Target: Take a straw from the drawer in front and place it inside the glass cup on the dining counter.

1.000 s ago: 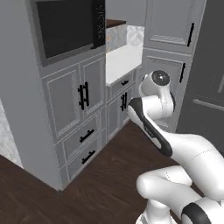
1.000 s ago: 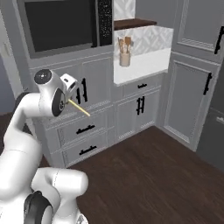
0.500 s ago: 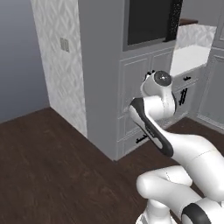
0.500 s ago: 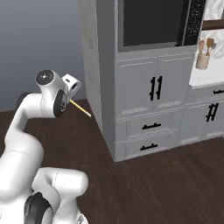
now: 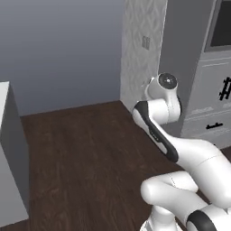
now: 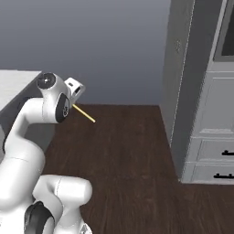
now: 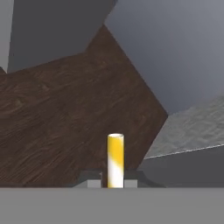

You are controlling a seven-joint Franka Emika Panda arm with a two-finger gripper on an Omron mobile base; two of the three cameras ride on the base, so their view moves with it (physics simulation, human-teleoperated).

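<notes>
My gripper (image 7: 114,183) is shut on the yellow straw (image 7: 115,159), which rises straight up between the two dark fingertips in the hand view. From the right base view the straw (image 6: 84,114) sticks out of the hand at a downward slant, over dark wooden floor. The pale top of the dining counter (image 6: 16,80) shows at the left edge, and the speckled grey wall (image 7: 192,129) lies to the right in the hand view. The drawer and the glass cup are out of view.
A tall grey cabinet block (image 6: 201,91) with shallow black-handled drawers (image 6: 215,151) stands at the right. A grey wall (image 5: 63,49) closes the back. Dark wooden floor (image 5: 81,153) stretches between cabinets and the pale counter end (image 5: 11,149).
The whole picture has swung left as the base turned: the cabinets and white worktop slid off to the right, wall and floor came in. The straw stays held in the gripper.
</notes>
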